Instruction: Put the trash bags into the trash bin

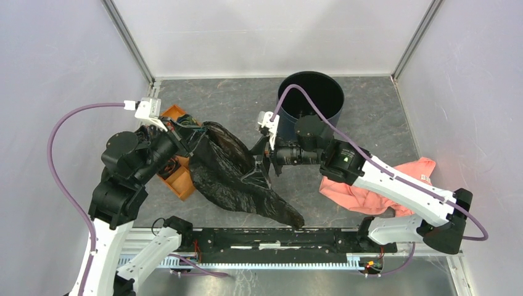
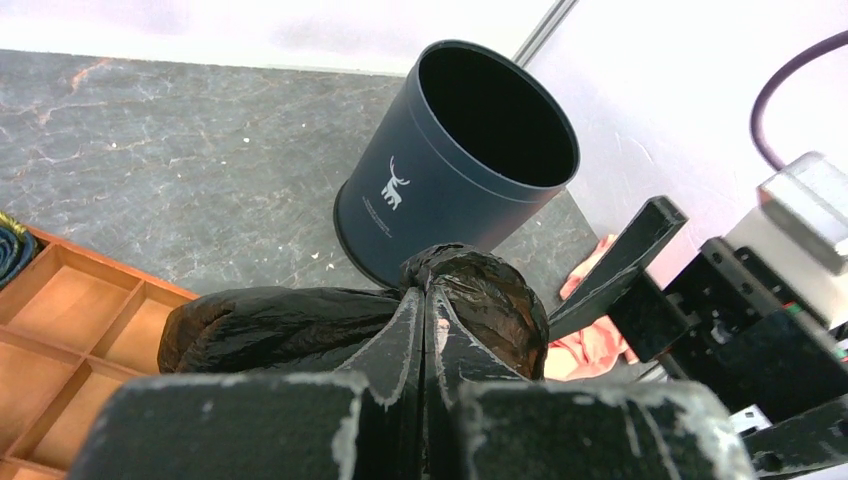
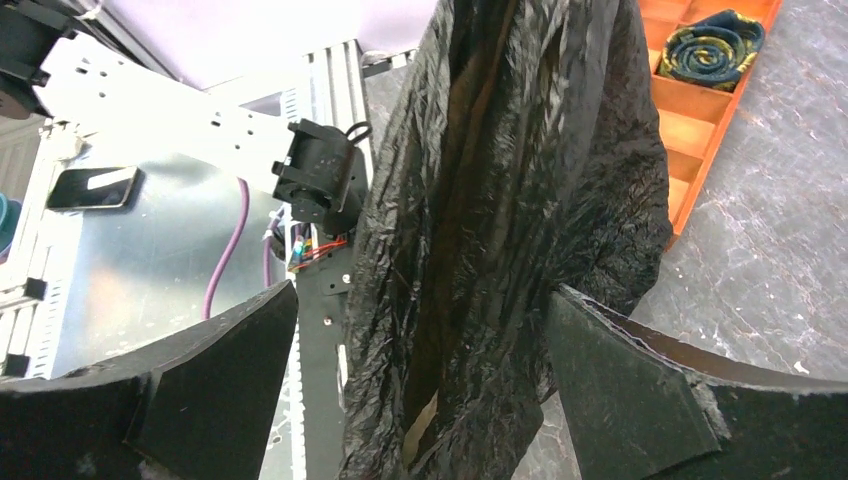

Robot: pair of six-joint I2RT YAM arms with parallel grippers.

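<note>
One large glossy black trash bag [image 1: 237,179] hangs from my left gripper [image 1: 196,140] and trails down toward the table's front edge. In the left wrist view my left gripper [image 2: 425,295] is shut on a bunched fold of the bag [image 2: 280,325]. My right gripper [image 1: 262,161] is open beside the bag's right edge. In the right wrist view the bag [image 3: 500,200] hangs between the wide-open fingers [image 3: 215,365] of my right gripper [image 3: 422,292]. The navy trash bin [image 1: 310,95] stands upright behind the right gripper and shows black inside; it also shows in the left wrist view [image 2: 450,170].
An orange compartment tray [image 1: 179,179] lies under the left arm, also in the left wrist view [image 2: 90,320] and right wrist view [image 3: 700,110], holding a coiled dark item [image 3: 712,40]. A pink cloth [image 1: 376,188] lies at the right under the right arm. Walls enclose three sides.
</note>
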